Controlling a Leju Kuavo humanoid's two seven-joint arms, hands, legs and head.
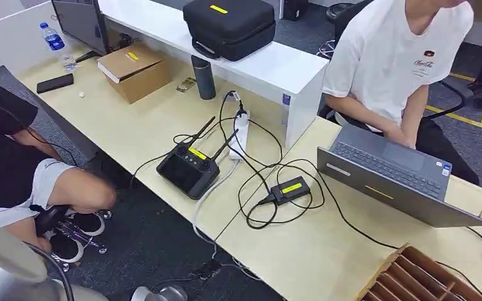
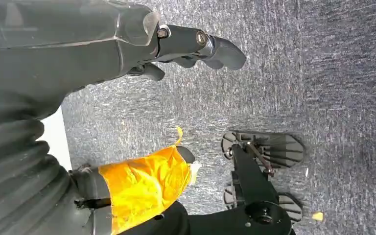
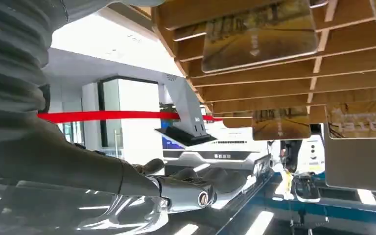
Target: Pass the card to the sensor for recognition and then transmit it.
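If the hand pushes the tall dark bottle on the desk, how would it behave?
The dark bottle stands upright, tall on a narrow base, so a high push would probably tip it. It looks round, so it may roll afterwards. Its smooth wall may be slippery.

A long light-wood desk [image 1: 163, 125] is seen running from the upper left of the head view to the lower right, with a seam visible near the centre. A white raised shelf [image 1: 251, 66] is set along its far edge in the upper middle. Dark grey speckled carpet [image 1: 144, 244] is laid beneath, at the lower left, and is shown again across the left wrist view. Yellow floor tape [image 1: 471, 119] is marked on the carpet at the upper right. The scene is evenly and brightly lit.
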